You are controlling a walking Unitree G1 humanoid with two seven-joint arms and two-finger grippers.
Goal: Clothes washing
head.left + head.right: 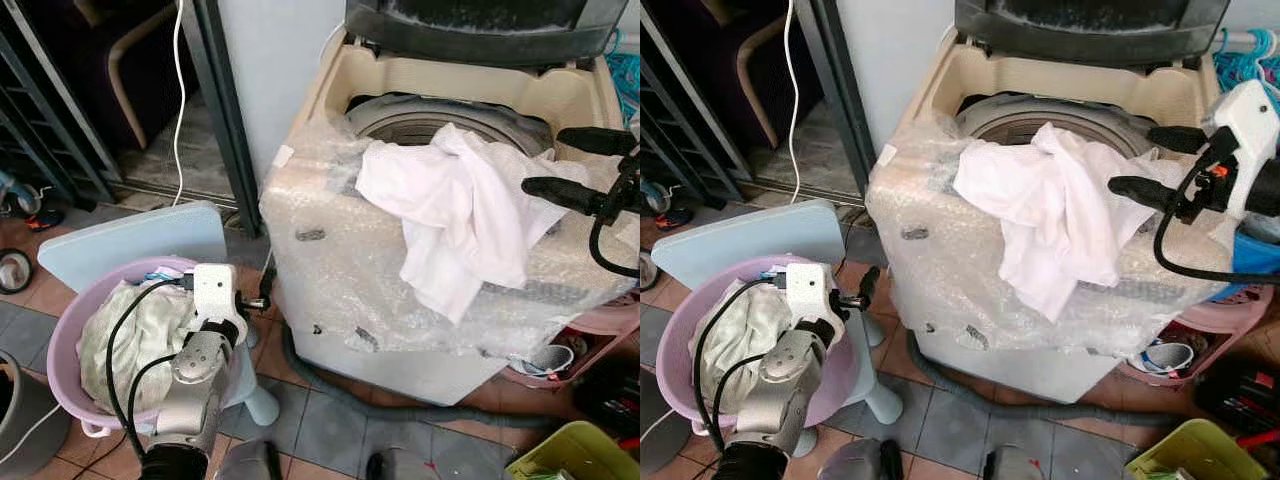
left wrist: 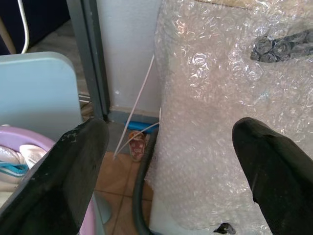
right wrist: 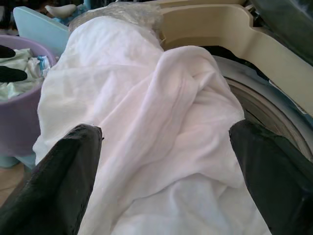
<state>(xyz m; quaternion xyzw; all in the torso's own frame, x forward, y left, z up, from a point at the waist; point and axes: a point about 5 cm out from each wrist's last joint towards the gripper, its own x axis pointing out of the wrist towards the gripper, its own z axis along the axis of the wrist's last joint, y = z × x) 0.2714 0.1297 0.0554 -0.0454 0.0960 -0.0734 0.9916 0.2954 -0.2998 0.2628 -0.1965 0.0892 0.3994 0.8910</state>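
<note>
White cloth (image 1: 450, 215), centre right of the head views, lies draped over the front rim of the washer (image 1: 330, 260), one end on the lip of the drum (image 1: 400, 120) and the other hanging down the front wall. It is neither in the drum nor in a hand, so the loading step looks unfinished. Bubble wrap (image 2: 210, 122) covers the washer's front and upper edge, probably as protection for the casing.

Right hand (image 1: 1150, 160), at the right edge, hovers just beside the cloth at rim height, its two black fingers spread wide with nothing between them. In the right wrist view the fingers (image 3: 58, 176) frame the cloth from either side, which suggests the hand is lined up to grip it or push it into the drum.

Left hand (image 1: 265, 295), lower left, sits low between the basin (image 1: 60, 350) and the washer's front wall, fingers also wide and empty. In the left wrist view it faces the wrapped wall.

Pink basin at lower left rests on a pale blue stool (image 1: 130, 240) and holds more laundry (image 1: 140, 335), pale greenish, placed near the washer for short transfers. A grey hose (image 1: 400, 405) runs along the tiled floor under the machine.
</note>
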